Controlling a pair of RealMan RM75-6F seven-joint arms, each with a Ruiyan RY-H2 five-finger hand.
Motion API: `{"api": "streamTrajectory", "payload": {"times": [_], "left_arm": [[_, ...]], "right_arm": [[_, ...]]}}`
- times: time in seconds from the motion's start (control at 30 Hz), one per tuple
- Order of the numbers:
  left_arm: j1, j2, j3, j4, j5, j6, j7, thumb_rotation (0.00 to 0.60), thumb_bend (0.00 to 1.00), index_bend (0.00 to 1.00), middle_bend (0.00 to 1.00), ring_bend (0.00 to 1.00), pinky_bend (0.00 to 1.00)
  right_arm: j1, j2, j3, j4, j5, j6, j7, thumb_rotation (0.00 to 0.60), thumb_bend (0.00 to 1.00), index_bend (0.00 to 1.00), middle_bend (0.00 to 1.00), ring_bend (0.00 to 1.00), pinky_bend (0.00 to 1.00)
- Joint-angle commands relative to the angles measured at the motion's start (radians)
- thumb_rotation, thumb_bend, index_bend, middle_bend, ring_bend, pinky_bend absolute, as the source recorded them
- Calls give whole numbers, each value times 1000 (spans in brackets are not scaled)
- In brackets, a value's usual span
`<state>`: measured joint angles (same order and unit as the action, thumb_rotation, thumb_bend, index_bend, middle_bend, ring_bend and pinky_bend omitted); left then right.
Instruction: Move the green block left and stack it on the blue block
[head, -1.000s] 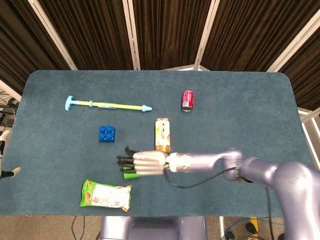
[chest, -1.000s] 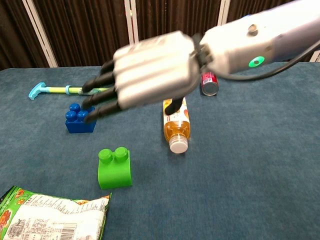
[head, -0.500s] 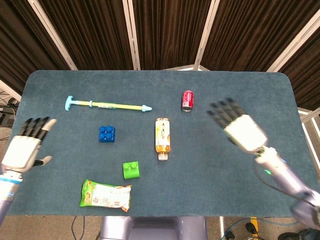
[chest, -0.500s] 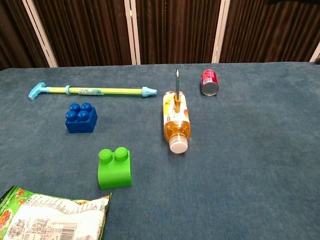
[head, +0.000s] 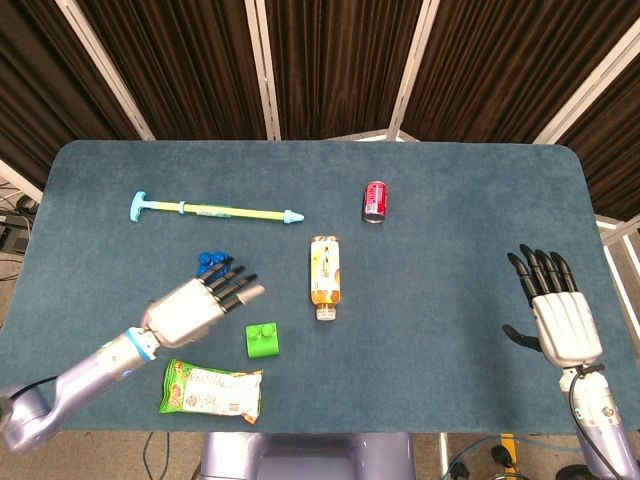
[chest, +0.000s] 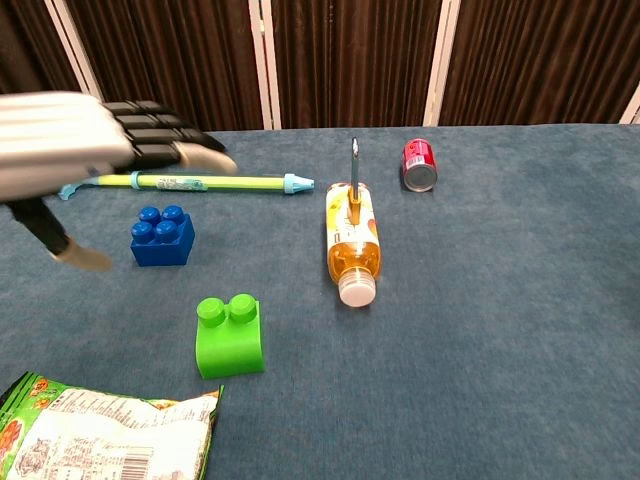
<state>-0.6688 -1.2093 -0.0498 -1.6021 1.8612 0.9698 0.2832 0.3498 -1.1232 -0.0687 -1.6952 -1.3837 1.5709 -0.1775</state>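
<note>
Clutter surrounds the two blocks on the table (head: 480, 200). We see a juice bottle (head: 325, 276) lying on its side near the middle, its cap end toward the near edge, and a red can (head: 374, 201) on its side farther back, toward the far edge. A long yellow-green toy pump (head: 215, 210) with a light blue handle lies parallel to the far edge, on the left half. A green snack bag (head: 211, 391) lies flat near the near edge, left of centre.

The green block (head: 262, 340) sits upright on the cloth between the bag and the bottle, touching neither. The blue block (head: 207, 262) stands farther back and to the left, just short of the pump; in the head view our left hand (head: 196, 305) covers part of it. That hand hovers above the table with fingers stretched out and apart, holding nothing; in the chest view it hangs above and left of the blue block, thumb pointing down. Nothing lies on the cloth between the two blocks.

Our right hand (head: 558, 313) is well apart from everything, near the right edge, palm flat, fingers spread and empty.

The table is covered in dark teal carpet-like cloth with rounded far corners. Behind it hang dark brown curtains crossed by pale slanted frame bars.
</note>
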Motion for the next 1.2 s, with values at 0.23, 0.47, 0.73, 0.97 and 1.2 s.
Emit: {"api": "streamTrajectory", "payload": {"times": [0.23, 0.47, 0.73, 0.97, 1.2], "left_arm": [[-146, -101, 62, 162, 119, -83, -52, 600, 0, 0, 12, 0, 0], [-182, -151, 102, 234, 126, -80, -111, 600, 0, 0, 52, 31, 5], [-199, -194, 139, 272, 126, -74, -114, 600, 0, 54, 83, 65, 35], [-215, -300, 152, 331, 114, -91, -109, 600, 0, 199, 134, 112, 81], [-221, -350, 155, 367, 89, -99, -95, 600, 16, 304, 283, 226, 165]], "right_arm": [[-52, -45, 35, 17, 33, -10, -19, 600, 0, 0, 0, 0, 0], [-69, -51, 67, 37, 38, -27, -30, 600, 0, 0, 0, 0, 0], [-85, -49, 92, 43, 26, -45, -22, 600, 0, 0, 0, 0, 0], [-98, -46, 111, 49, 15, -54, -7, 600, 0, 0, 0, 0, 0], [-106, -45, 122, 55, 9, -68, 0, 600, 0, 0, 0, 0, 0]]}}
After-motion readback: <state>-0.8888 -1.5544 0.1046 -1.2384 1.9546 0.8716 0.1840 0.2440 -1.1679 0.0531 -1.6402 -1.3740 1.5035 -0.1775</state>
